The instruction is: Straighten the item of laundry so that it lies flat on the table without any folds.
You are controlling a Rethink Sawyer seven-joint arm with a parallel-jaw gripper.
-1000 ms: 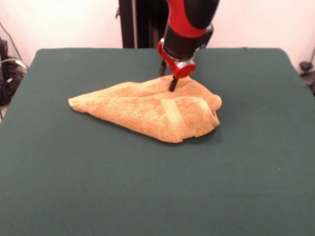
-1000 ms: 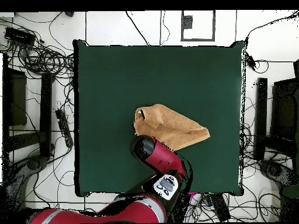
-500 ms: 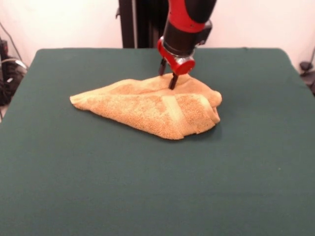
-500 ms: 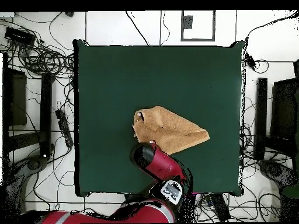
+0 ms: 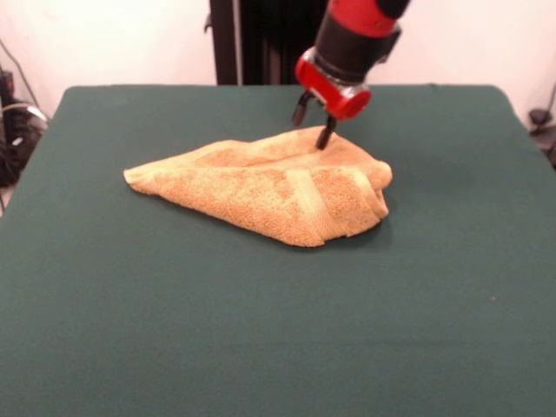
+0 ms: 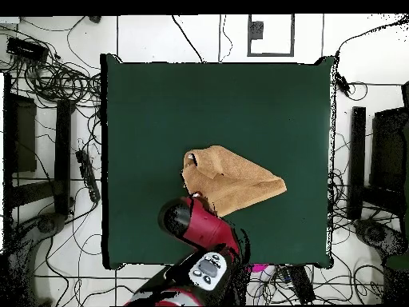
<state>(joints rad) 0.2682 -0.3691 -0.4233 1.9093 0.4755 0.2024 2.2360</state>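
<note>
The orange-tan towel (image 5: 269,187) lies crumpled and folded over itself a little beyond the middle of the dark green table (image 5: 261,330). A woven border band runs across its near fold, and no label shows. My gripper (image 5: 313,124) hangs at the towel's far edge, its two dark fingers apart and holding nothing. The nearer fingertip (image 5: 324,141) is just at the cloth. In the overhead view the towel (image 6: 240,180) is a folded wedge on the table (image 6: 216,104), and my red arm (image 6: 200,228) hides the gripper's fingers.
The black pedestal (image 5: 252,39) stands behind the table's far edge. In the overhead view, cables (image 6: 56,80) and dark equipment (image 6: 391,152) lie on the floor round the table.
My gripper has lifted slightly and moved right along the towel's far edge in the front view. The towel's far ridge has settled a little; the towel has also shifted slightly toward the table's far edge.
</note>
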